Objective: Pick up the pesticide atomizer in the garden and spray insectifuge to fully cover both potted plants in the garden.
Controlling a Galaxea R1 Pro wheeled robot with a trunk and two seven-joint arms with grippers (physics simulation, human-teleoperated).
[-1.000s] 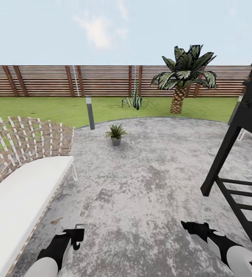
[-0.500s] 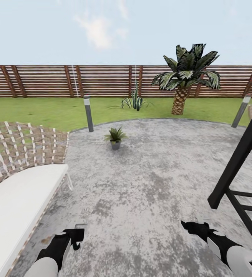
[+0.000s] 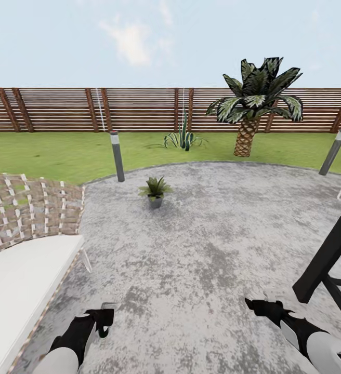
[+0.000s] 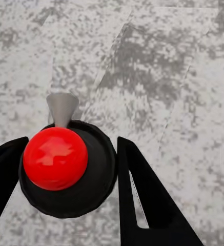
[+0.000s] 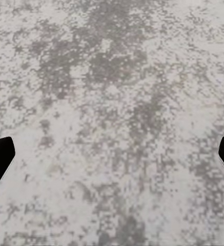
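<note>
Our left gripper (image 4: 65,169) has its jaws clenched around the pesticide atomizer (image 4: 65,164): in the left wrist view we look down on its dark round body with a red cap and a grey nozzle, black fingers (image 4: 142,200) on either side, over the patio (image 3: 207,234). Our right gripper (image 5: 112,154) hangs over bare paving with its jaws released, fingertips wide apart. One potted plant (image 3: 154,190) stands ahead on the patio, near a grey bollard lamp (image 3: 117,156) at the lawn's (image 3: 46,153) edge. A palm (image 3: 253,101) stands before the wooden fence (image 3: 51,109). A woven lounger (image 3: 25,244) sits at our left.
</note>
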